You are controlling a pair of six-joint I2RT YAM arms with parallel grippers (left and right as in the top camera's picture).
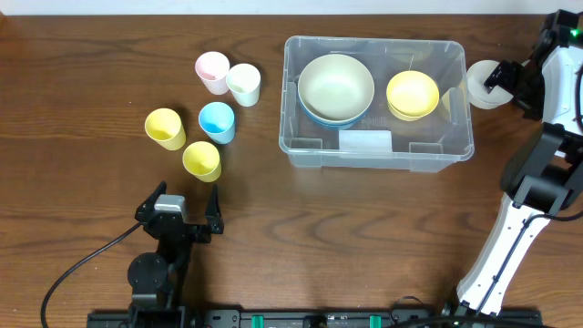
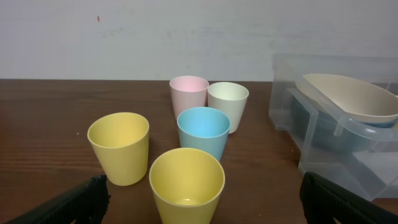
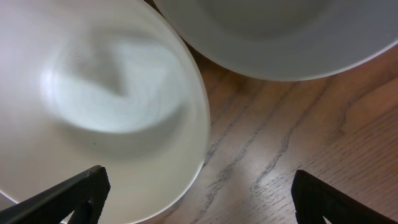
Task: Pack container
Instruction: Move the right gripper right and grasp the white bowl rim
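The clear container [image 1: 455, 137] stands right of centre, with a white label [image 1: 365, 141] at its near wall. It holds a cream bowl [image 1: 336, 84] stacked on a blue bowl, and a yellow bowl [image 1: 413, 94]. My right gripper [image 1: 501, 77] is open beside the container's right end, over a white bowl [image 1: 481, 87]. In the right wrist view the white bowl's [image 3: 93, 106] rim lies between the open fingers [image 3: 199, 198]. My left gripper [image 1: 187, 202] is open and empty, just short of a yellow cup [image 1: 201, 160]. That yellow cup [image 2: 186, 183] stands just beyond its fingers [image 2: 202, 194].
Several cups stand left of the container: pink [image 1: 212, 71], cream [image 1: 244, 83], blue [image 1: 217, 121] and a second yellow [image 1: 165, 128]. A second pale round rim [image 3: 280, 31] shows at the top of the right wrist view. The container [image 2: 286, 93] shows at the right of the left wrist view.
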